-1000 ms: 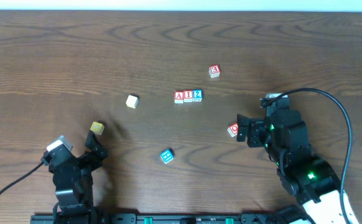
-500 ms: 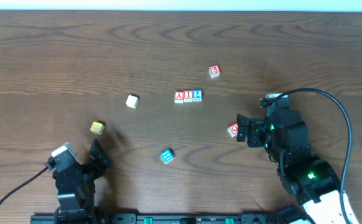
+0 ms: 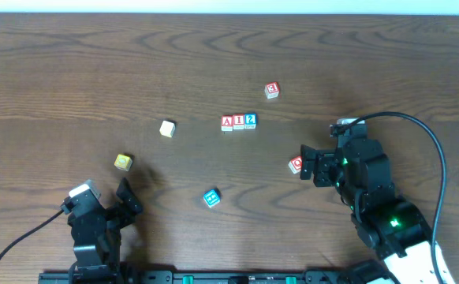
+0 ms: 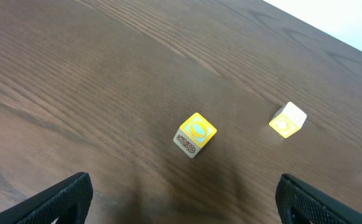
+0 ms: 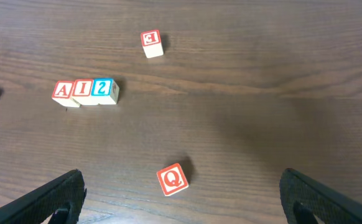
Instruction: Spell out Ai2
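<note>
The left hand (image 4: 184, 198) had drawn back from the yellow block (image 4: 194, 134) toward the near edge of the worktop (image 3: 72, 71); the right hand (image 5: 182, 196) and every block lay as before. Both hands were released, fingers spread wide with nothing between them, both well nearer than the row (image 3: 238, 121), one to its left and one to its right.

The blue block (image 3: 210, 197) sat nearer than the row and slightly left of it. The Q block (image 5: 171, 179) lay nearer and to the right of the row, just ahead of the right hand. The yellow block lay well left of the row and nearer, and a pale block (image 4: 287, 120) lay left of the row at about its depth. The row itself read A (image 5: 62, 90), I (image 5: 81, 89), 2 (image 5: 103, 88), the three touching side to side, so the spelling looked complete. A red block (image 5: 150, 42) stood beyond the row, a little to its right.

The count was eight blocks: three in the row and five loose singles, one each of blue, Q, yellow, pale and red.

The blocks looked like small, stiff, light cubes with flat faces, probably easy to pinch and not fragile. Any row block would best be taken by its near and far faces, since its neighbours closed off the sides.
</note>
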Action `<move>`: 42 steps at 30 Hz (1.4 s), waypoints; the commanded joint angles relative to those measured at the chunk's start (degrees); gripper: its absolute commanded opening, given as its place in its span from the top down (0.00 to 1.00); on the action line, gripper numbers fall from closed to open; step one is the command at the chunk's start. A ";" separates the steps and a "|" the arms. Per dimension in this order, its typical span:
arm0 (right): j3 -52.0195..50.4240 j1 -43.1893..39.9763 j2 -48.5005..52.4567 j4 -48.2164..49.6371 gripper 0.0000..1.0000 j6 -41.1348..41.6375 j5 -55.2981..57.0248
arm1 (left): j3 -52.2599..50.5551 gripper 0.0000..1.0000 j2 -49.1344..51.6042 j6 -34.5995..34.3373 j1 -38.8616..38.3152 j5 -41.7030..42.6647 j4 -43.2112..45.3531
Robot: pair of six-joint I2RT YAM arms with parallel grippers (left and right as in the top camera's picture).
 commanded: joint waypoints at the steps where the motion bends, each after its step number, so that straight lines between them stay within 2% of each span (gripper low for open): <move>1: -0.28 -0.46 -0.13 -0.07 0.01 0.72 0.00 | -0.55 0.05 -0.15 1.05 -0.28 -0.15 -0.61; 12: -0.31 -0.46 -0.24 -0.76 0.01 0.68 0.57 | -0.55 0.05 -0.15 1.03 -0.28 -0.15 -0.61; 15: -0.63 -1.05 -2.73 -1.11 0.01 -2.01 2.84 | -0.55 0.05 -0.15 1.05 -0.28 -0.15 -0.61; 21: -6.51 -5.90 -16.96 -0.50 0.01 -7.06 2.54 | -0.55 0.05 -0.15 1.03 -0.28 -0.17 -0.61; 28: -19.43 -13.62 -33.99 2.97 0.01 -7.26 -2.36 | -0.55 0.05 -0.15 1.03 -0.28 -0.15 -0.61; 33: -25.35 -16.55 -41.18 3.69 0.01 -7.23 -4.57 | -0.55 0.05 -0.15 1.03 -0.28 -0.17 -0.61; 42: -31.32 -16.81 -49.00 3.54 0.01 -6.97 -4.57 | -0.55 0.05 -0.15 1.05 -0.28 -0.17 -0.61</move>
